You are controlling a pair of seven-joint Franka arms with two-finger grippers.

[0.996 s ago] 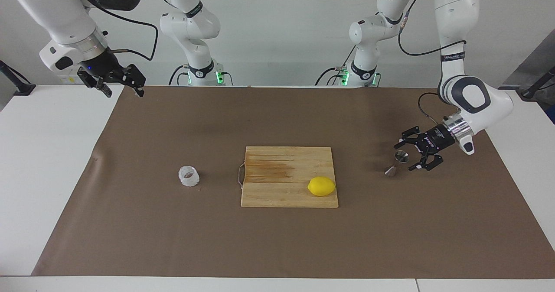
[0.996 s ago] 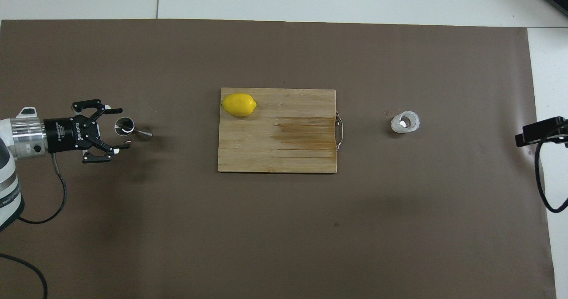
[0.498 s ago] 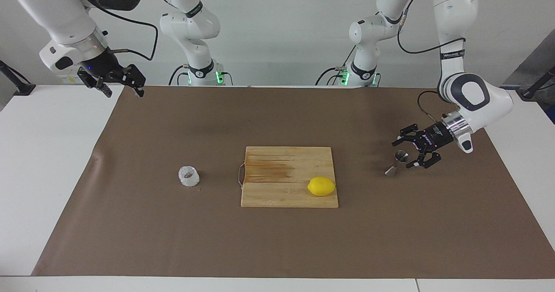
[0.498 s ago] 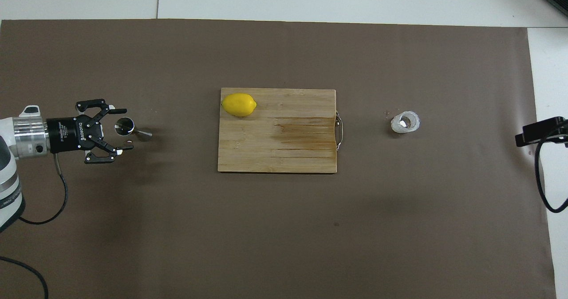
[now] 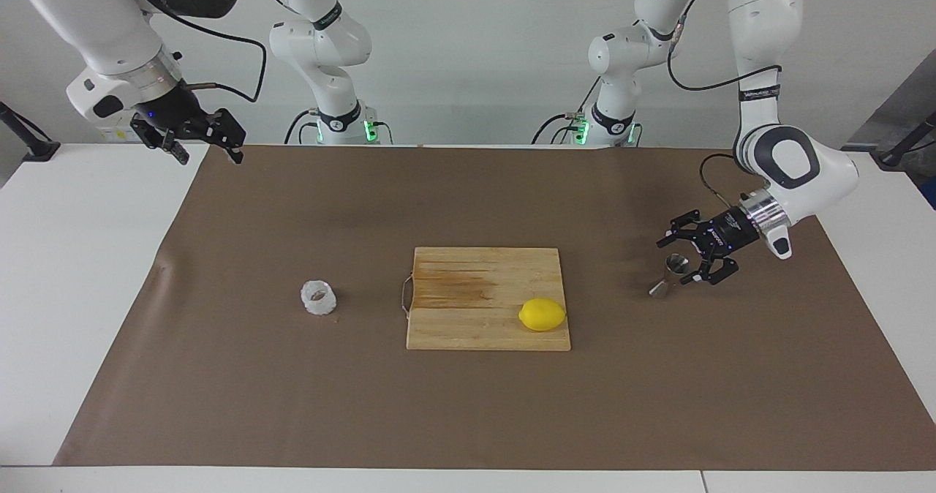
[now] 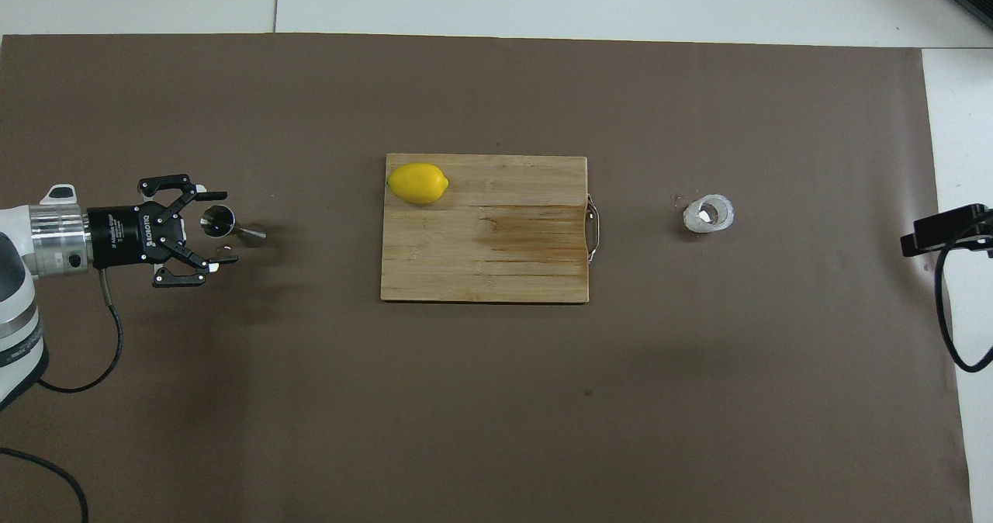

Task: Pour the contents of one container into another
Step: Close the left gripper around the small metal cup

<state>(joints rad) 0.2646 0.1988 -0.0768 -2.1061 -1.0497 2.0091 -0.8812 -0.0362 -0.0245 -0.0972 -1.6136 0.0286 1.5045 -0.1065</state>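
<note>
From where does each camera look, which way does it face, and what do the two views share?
Facing view: high across the table, facing the robots; both arms show in part, left end effector open around the jigger, right end effector waiting.
Overhead view: above the robots' end, looking steeply down; left end effector and forearm show, only the right's tip.
Shared: jigger, crinkly cup, cutting board, lemon.

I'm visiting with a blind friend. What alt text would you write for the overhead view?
The left gripper reaches in with open fingers around a small shiny steel hourglass jigger standing on brown paper. A wooden cutting board with a yellow lemon sits mid-table, and a small clear crinkly cup stands toward the right arm's end, where the right gripper waits.
</note>
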